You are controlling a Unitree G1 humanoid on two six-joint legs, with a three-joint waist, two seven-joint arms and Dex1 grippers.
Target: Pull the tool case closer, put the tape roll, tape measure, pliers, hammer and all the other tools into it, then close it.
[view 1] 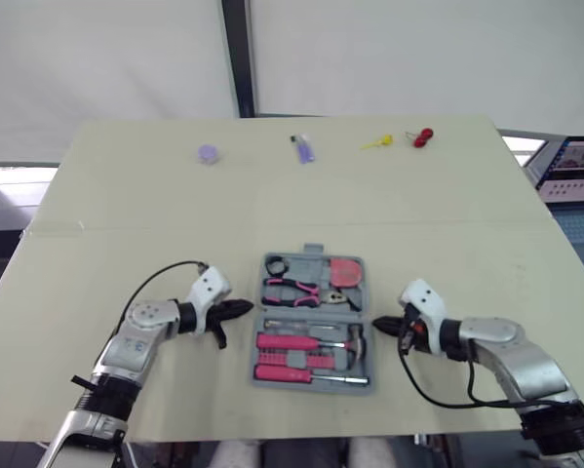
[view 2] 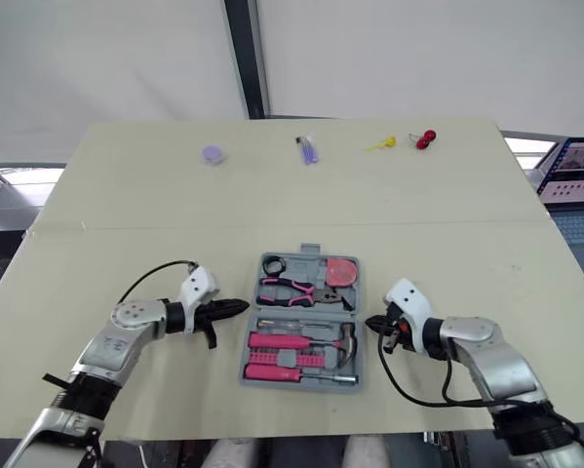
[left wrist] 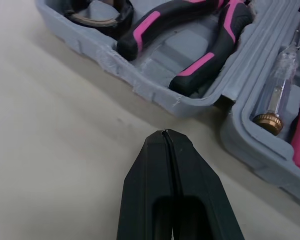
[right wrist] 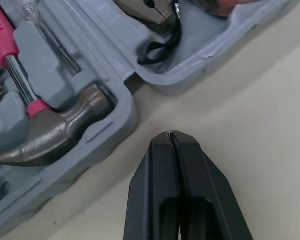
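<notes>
The grey tool case [view 1: 311, 255] lies open and flat near the table's front edge, between my two grippers. Its far half holds the black tape roll [view 1: 275, 264], the pink-handled pliers [view 1: 292, 290] and the red tape measure [view 1: 345, 272]. Its near half holds the hammer [right wrist: 54, 132], a pink-handled screwdriver and a clear-handled one. My left gripper [view 1: 245, 308] is shut and empty, its tip a short way from the case's left edge [left wrist: 155, 95]. On the other side my right gripper [view 1: 377, 325] is shut and empty, pointing at the case's right edge [right wrist: 124, 107] without touching it.
Small items lie along the table's far edge: a purple disc [view 1: 208, 153], a purple object [view 1: 303, 148], a yellow piece [view 1: 377, 142] and a red one [view 1: 423, 136]. A laptop [view 1: 574, 166] stands off the table at the right.
</notes>
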